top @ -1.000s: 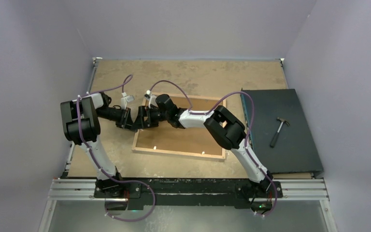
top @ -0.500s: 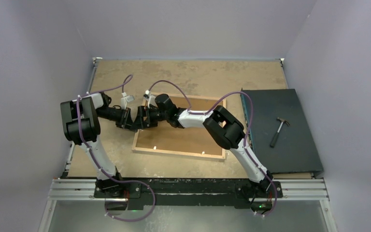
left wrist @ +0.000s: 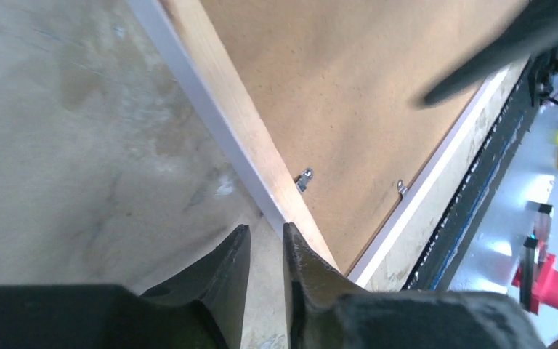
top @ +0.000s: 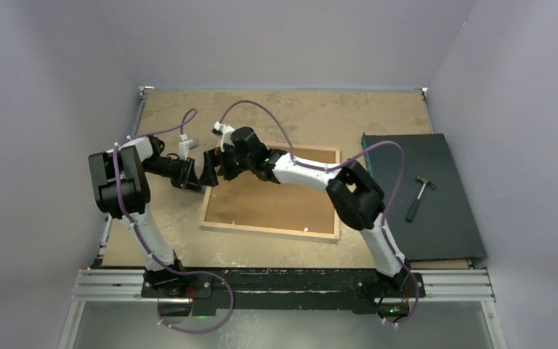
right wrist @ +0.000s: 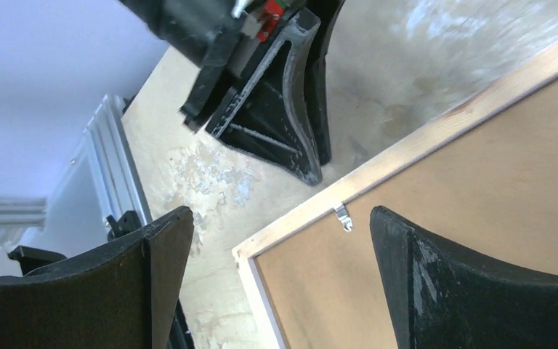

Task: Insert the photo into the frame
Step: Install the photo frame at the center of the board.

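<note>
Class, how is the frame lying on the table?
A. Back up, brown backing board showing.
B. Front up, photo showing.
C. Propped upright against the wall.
A: the frame lies flat with its wood rails, brown backing board and small metal clips facing up.

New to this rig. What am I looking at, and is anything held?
Two white-and-black robot arms, left and right, stand bolted at a tan table's near edge. One picture looks down from above; the other two come from wrist cameras. On the table lies a thin-railed wooden picture frame, back up, filled by a brown backing board. Beside it, a dark flat mat carries a hammer. The right gripper is wide open and empty over the frame's corner; the left gripper is nearly shut at its rail, grip unclear. No photo shows.
</note>
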Robot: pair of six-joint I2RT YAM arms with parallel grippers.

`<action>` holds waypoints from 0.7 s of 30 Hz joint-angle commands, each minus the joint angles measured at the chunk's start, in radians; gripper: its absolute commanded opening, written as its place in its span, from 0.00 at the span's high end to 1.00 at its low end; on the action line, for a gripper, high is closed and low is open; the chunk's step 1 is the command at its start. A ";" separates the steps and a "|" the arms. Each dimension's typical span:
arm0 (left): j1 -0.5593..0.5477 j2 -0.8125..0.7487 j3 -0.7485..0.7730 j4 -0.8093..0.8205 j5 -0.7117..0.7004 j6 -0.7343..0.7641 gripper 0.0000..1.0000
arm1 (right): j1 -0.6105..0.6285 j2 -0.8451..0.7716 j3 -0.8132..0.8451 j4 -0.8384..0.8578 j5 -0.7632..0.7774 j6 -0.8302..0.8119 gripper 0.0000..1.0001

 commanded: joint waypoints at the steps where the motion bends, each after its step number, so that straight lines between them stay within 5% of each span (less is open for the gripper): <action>1: 0.030 -0.094 0.075 -0.012 -0.016 0.019 0.73 | 0.012 -0.239 -0.110 -0.139 0.210 -0.261 0.10; 6: 0.049 -0.180 0.131 -0.034 -0.064 -0.005 0.44 | 0.081 -0.508 -0.434 -0.172 0.369 -0.402 0.11; 12: 0.060 -0.347 0.138 0.051 -0.208 -0.109 0.39 | 0.200 -0.634 -0.623 -0.243 0.406 -0.422 0.23; 17: 0.064 -0.440 0.125 0.158 -0.366 -0.222 0.37 | 0.269 -0.631 -0.690 -0.239 0.506 -0.419 0.21; 21: 0.076 -0.453 0.140 0.124 -0.352 -0.223 0.36 | 0.293 -0.620 -0.704 -0.227 0.579 -0.423 0.20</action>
